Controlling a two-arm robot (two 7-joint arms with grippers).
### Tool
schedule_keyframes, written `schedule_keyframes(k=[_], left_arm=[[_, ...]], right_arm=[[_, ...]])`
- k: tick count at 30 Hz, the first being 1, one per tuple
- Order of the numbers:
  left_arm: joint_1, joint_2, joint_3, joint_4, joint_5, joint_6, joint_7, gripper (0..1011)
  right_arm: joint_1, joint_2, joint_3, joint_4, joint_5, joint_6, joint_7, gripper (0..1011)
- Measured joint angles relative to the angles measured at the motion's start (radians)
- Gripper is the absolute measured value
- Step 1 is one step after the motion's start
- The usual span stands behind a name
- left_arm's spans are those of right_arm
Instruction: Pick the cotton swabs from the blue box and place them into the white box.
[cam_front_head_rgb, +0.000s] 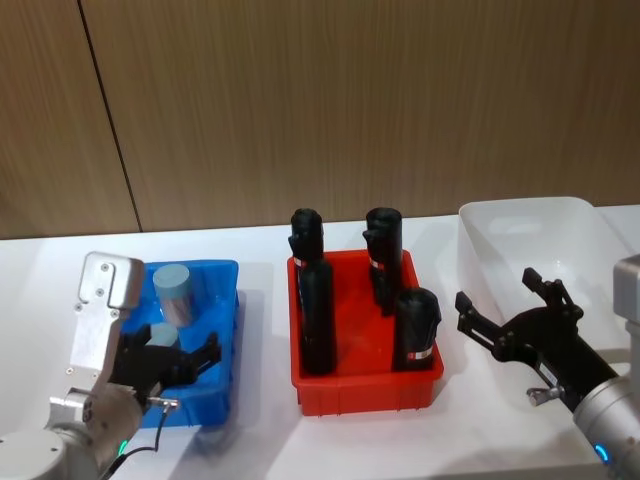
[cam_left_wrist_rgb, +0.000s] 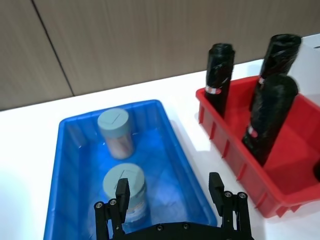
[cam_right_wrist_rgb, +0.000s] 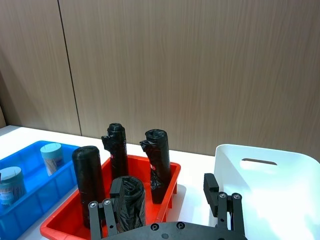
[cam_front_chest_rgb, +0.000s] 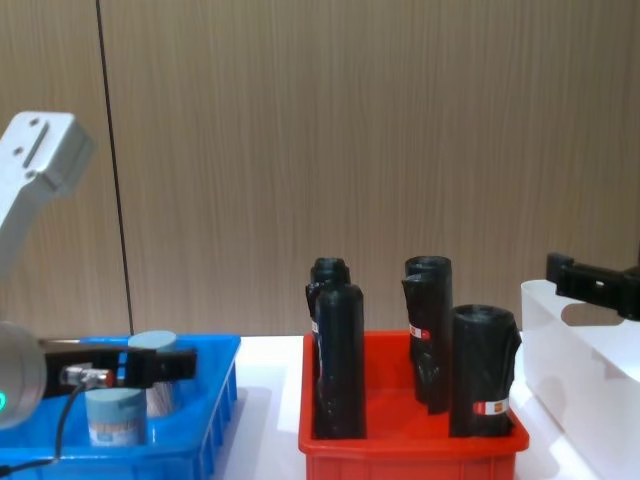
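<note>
Two cotton swabs tubs stand in the blue box (cam_front_head_rgb: 200, 267): a far one (cam_front_head_rgb: 172, 289) and a near one (cam_front_head_rgb: 160, 338). My left gripper (cam_front_head_rgb: 180, 362) hangs open over the box's near end. In the left wrist view the near tub (cam_left_wrist_rgb: 135, 182) sits right by one of that gripper's fingers (cam_left_wrist_rgb: 121, 194), and the far tub (cam_left_wrist_rgb: 116, 131) stands clear of it. The white box (cam_front_head_rgb: 500, 255) is at the far right. My right gripper (cam_front_head_rgb: 497, 290) is open and holds nothing, at the white box's near left side.
A red bin (cam_front_head_rgb: 365, 388) with several upright black rolls (cam_front_head_rgb: 318, 315) stands between the blue box and the white box. A wood-panelled wall rises behind the white table (cam_front_head_rgb: 265, 445).
</note>
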Motion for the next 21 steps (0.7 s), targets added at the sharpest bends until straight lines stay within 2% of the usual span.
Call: schedule_keyframes(k=[7, 21], left_arm=[[-0.006, 0.000, -0.018, 0.026, -0.033, 0.035, 0.028, 1003], [-0.034, 0.000, -0.041, 0.080, -0.028, 0.066, 0.031, 1003]], right_arm=[[0.000, 0.000, 0.000, 0.000, 0.000, 0.000, 0.000, 1002], [0.000, 0.000, 0.000, 0.000, 0.000, 0.000, 0.000, 1001]])
